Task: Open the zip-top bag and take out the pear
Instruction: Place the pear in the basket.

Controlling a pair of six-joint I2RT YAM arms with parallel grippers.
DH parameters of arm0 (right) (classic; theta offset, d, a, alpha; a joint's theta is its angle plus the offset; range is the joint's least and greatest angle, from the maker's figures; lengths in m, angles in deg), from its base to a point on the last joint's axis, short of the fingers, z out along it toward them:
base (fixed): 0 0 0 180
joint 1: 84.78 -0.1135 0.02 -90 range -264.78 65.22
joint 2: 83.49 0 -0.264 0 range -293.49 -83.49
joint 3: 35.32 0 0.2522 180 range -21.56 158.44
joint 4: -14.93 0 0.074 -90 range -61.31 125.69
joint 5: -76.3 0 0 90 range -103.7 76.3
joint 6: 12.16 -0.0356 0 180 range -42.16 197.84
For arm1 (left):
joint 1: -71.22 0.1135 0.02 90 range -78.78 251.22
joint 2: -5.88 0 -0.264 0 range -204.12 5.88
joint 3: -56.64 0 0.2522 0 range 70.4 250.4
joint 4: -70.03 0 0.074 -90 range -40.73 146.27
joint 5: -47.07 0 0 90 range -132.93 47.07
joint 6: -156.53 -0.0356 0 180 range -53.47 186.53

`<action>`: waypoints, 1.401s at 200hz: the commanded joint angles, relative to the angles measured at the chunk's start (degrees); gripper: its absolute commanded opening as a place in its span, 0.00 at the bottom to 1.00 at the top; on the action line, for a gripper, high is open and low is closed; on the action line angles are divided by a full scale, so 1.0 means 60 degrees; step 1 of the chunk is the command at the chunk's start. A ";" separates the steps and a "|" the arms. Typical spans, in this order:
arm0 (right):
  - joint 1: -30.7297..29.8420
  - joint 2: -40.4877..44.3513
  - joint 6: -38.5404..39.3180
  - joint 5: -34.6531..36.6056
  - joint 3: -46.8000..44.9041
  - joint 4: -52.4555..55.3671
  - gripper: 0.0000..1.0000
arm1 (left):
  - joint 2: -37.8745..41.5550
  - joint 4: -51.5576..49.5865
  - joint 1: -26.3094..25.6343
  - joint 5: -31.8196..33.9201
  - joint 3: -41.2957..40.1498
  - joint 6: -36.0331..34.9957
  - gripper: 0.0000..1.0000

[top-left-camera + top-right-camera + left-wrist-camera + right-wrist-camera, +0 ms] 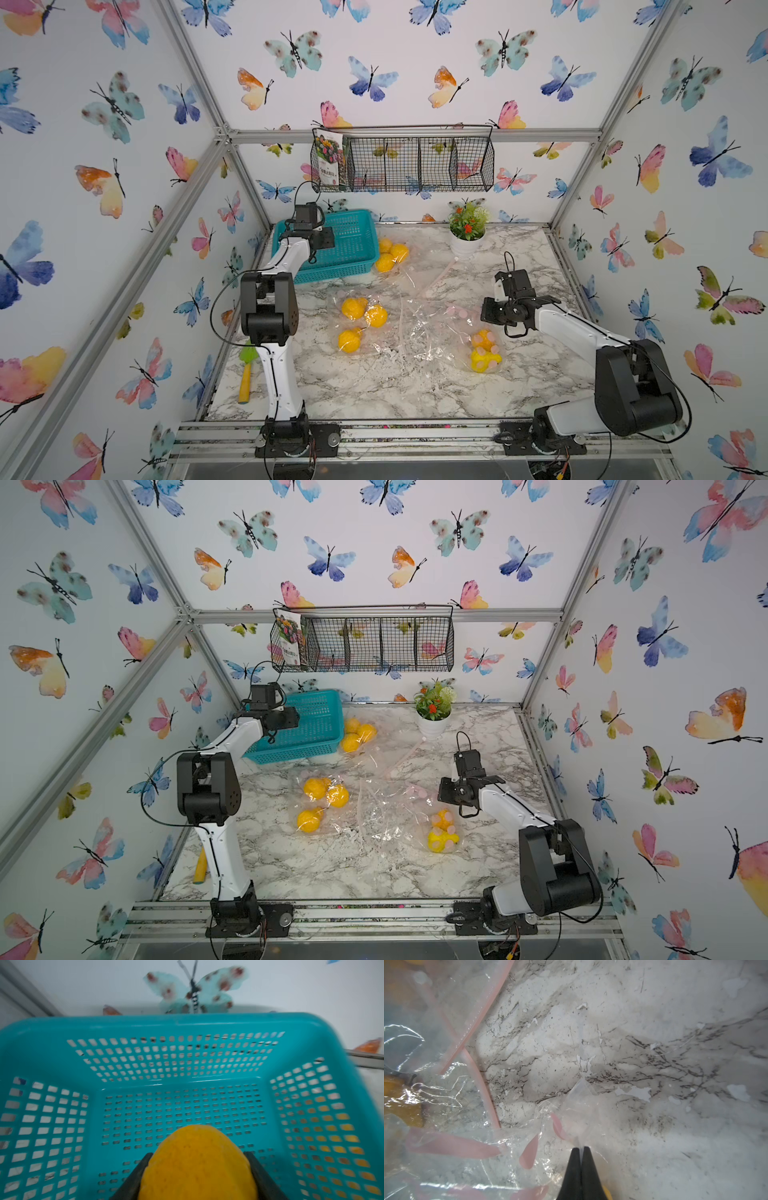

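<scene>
In the left wrist view a yellow pear (197, 1165) sits between the black fingers of my left gripper (197, 1154), which is shut on it above the inside of the teal basket (187, 1020). Both top views show that gripper (328, 237) (293, 719) over the basket (353, 249). My right gripper (580, 1148) (486, 311) is shut on a fold of clear film of the pink-patterned zip-top bag (577, 1101) (465, 328) on the marble table. More yellow pears (484, 353) lie in that bag.
Two other clear bags with yellow pears lie mid-table (361, 320) and beside the basket (390, 253). A potted plant (467, 237) stands at the back, a wire rack (415, 164) hangs on the wall, and a green-and-yellow tool (246, 374) lies by the left edge.
</scene>
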 commanded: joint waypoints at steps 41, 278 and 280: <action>0.0040 -0.0459 0.0103 -0.0448 0.0218 0.0026 0.03 | -0.1855 0.0518 0.0624 0.1075 0.1433 0.0290 0.54; 0.0040 -0.0974 0.0803 -0.1065 0.1007 0.0156 0.03 | 0.4628 0.0147 -0.1060 -0.2790 -0.4194 0.0058 0.73; 0.0040 -0.0975 0.0812 -0.1065 0.1016 0.0157 0.03 | 0.4715 0.0160 -0.1091 -0.2824 -0.4304 0.0059 0.73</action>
